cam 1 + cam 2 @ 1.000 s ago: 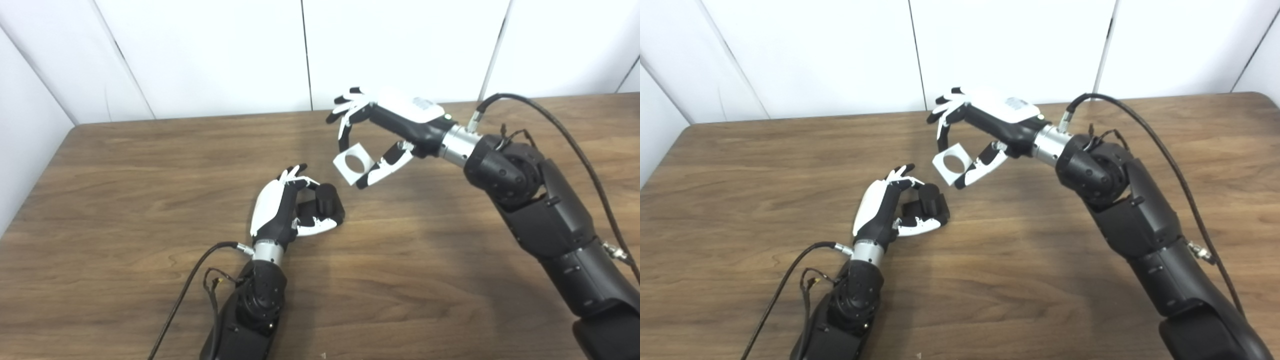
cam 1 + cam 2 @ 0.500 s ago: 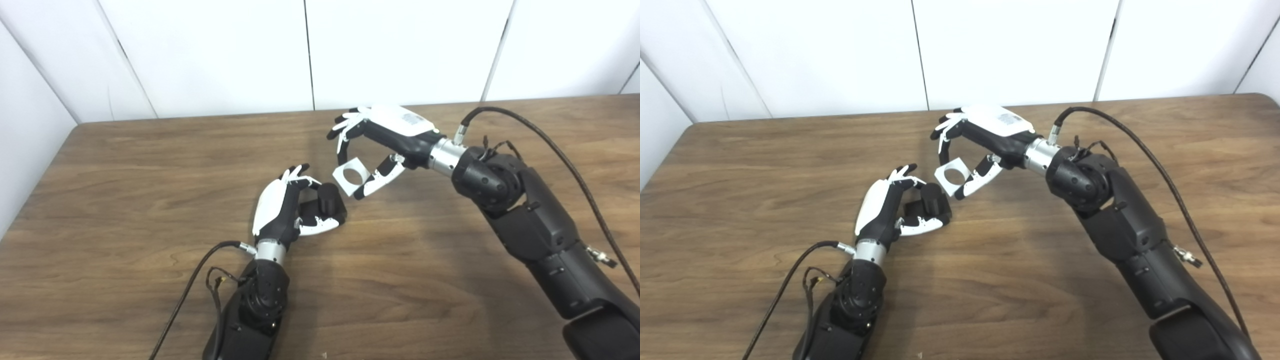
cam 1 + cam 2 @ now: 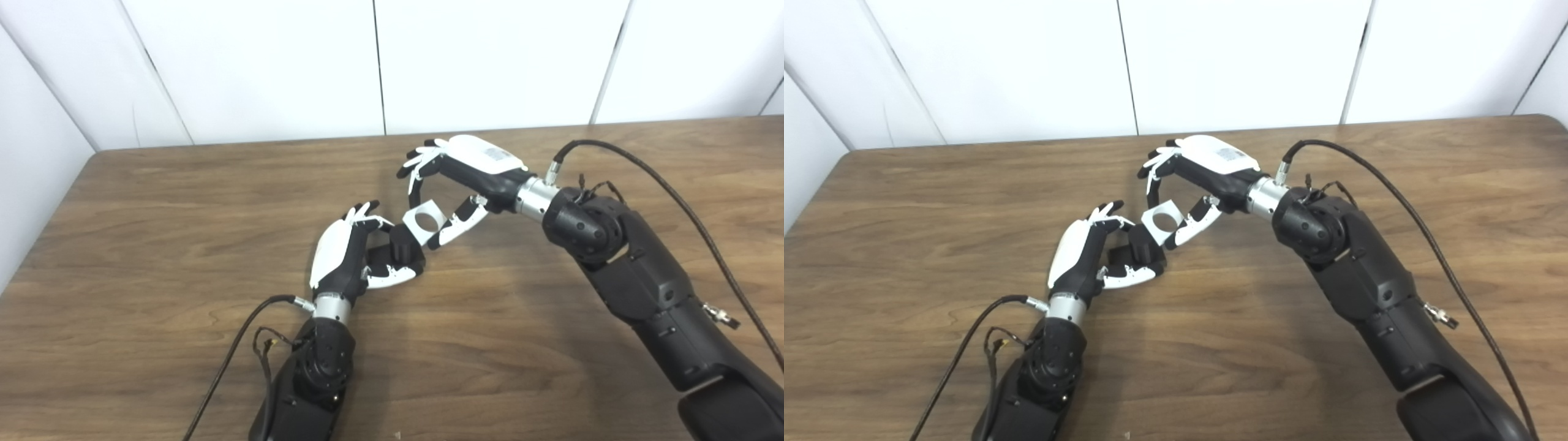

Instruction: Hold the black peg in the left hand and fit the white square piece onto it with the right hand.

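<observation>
My left hand is shut on the black peg, which points up and to the right from between its fingers. My right hand is shut on the white square piece, a flat plate with a round hole, pinched between fingers and thumb. The piece hangs tilted right at the peg's upper end and overlaps it in both views. I cannot tell whether the peg's tip is inside the hole. In the right eye view the piece sits just above the peg.
The wooden table runs to white wall panels at the back. A black cable loops over the table from the right wrist, and another cable trails from the left forearm.
My right hand has carried the white piece down and to the left, from well clear of the peg to its tip. My left hand and the peg have stayed in place.
</observation>
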`<state>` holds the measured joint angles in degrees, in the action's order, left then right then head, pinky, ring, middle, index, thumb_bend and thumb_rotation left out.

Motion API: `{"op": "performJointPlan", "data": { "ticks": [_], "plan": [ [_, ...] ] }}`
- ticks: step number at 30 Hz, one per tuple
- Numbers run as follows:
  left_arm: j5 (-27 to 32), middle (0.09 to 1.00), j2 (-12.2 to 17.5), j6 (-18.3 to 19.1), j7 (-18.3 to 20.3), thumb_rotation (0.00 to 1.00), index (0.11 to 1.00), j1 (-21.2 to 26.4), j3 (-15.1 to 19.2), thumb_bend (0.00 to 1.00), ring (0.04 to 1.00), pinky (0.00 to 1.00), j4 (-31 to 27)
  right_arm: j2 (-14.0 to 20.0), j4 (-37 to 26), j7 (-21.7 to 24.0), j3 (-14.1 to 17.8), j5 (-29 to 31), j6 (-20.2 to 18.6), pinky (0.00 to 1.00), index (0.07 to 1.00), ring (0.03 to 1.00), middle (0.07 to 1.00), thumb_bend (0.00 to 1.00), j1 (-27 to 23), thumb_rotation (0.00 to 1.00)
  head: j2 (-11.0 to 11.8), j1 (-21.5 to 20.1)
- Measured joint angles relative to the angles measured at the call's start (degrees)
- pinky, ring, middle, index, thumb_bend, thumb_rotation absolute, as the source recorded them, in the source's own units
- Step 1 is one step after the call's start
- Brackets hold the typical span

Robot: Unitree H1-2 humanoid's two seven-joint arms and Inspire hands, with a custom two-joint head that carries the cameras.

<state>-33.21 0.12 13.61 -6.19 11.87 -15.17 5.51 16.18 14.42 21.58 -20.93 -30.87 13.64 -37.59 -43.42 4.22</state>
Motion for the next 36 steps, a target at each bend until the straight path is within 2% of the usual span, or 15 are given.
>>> {"op": "performJointPlan", "data": {
  "ticks": [8,20,36],
  "plan": [
    [-0.04,0.950,-0.20,0.05,-0.14,0.09,0.489,0.09,0.02,0.52,1.000,1.00,0.13,-1.28,0.03,0.01,-0.02,0.07,-0.02,1.00,0.480,0.917,0.810,0.52,-1.80,0.14,0.00,0.18],
    [-0.03,0.949,-0.21,-0.07,-0.75,0.09,0.489,0.14,-0.01,0.52,1.000,1.00,0.41,-2.80,0.14,0.03,-0.46,-1.04,-0.87,1.00,0.480,0.915,0.809,0.52,-1.96,0.14,-0.17,0.35],
    [-0.03,0.955,-0.24,0.59,-0.80,0.09,0.490,0.13,-0.04,0.52,1.000,1.00,0.15,-2.56,1.40,0.02,-1.71,-1.25,0.62,1.00,0.480,0.908,0.804,0.52,-2.03,0.14,-0.79,0.53]
  ]
}}
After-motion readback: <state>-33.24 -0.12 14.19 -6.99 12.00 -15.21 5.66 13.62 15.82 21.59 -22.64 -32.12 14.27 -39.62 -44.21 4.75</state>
